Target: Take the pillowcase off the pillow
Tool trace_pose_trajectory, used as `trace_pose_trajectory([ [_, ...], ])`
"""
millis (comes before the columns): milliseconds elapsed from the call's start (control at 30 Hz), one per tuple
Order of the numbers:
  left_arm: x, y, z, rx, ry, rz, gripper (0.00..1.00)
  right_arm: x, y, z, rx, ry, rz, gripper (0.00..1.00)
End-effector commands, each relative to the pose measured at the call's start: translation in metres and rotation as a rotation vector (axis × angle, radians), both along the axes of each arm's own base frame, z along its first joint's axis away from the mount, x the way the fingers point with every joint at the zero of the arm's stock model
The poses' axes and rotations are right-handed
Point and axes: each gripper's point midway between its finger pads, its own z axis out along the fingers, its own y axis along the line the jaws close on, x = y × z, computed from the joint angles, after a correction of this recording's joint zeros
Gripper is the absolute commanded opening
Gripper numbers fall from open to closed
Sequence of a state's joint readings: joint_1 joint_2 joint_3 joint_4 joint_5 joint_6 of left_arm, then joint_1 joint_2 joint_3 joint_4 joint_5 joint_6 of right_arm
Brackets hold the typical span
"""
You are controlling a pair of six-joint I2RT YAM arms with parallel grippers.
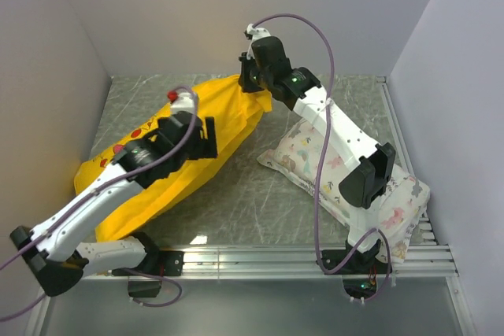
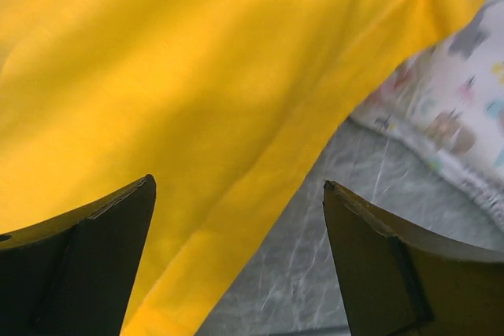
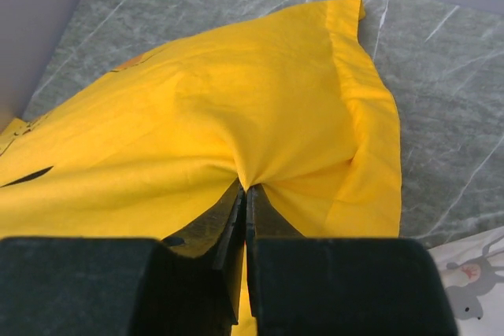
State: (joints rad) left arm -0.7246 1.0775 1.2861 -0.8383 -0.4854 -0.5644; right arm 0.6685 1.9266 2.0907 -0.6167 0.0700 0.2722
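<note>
The right gripper (image 3: 246, 192) is pinching shut on a gathered fold of the yellow pillowcase (image 3: 236, 108), just inside its hemmed end. The cloth is puckering into creases that fan out from the closed fingertips. That end is sitting toward the far middle of the grey marbled table (image 1: 252, 194). The left gripper (image 2: 238, 182) is hanging open, its two dark fingers spread wide above the pillowcase's long edge about midway along and holding nothing. From there the pillowcase is stretching diagonally down to the near-left corner, where some red and black print is showing. The pillow itself is in plain view, sitting outside the pillowcase. This white pillow printed with pastel animals (image 1: 295, 159) is lying on the right, partly under the right arm, with its corner near the yellow cloth.
</note>
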Motion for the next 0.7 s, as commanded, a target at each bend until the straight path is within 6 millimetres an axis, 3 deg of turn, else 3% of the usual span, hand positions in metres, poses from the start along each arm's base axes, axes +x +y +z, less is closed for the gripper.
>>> trace_pose_trajectory([
  [0,-0.008,-0.014,-0.030,0.060,0.048,-0.015,0.93,0.004,0.003,0.027,0.077,-0.034,0.015,0.07],
  [200,-0.029,-0.035,-0.063,0.177,0.109,-0.063,0.95,0.004,-0.003,0.028,0.081,-0.033,0.005,0.07],
  [300,-0.032,-0.025,-0.075,0.283,0.127,0.036,0.95,0.003,-0.003,0.031,0.088,-0.036,0.007,0.07],
  [500,-0.033,0.003,-0.076,0.526,0.082,0.260,0.93,-0.001,-0.006,0.035,0.097,-0.040,0.009,0.06],
  [667,-0.022,0.001,-0.070,0.541,0.012,0.302,0.80,-0.006,-0.010,0.035,0.097,-0.039,0.009,0.06],
])
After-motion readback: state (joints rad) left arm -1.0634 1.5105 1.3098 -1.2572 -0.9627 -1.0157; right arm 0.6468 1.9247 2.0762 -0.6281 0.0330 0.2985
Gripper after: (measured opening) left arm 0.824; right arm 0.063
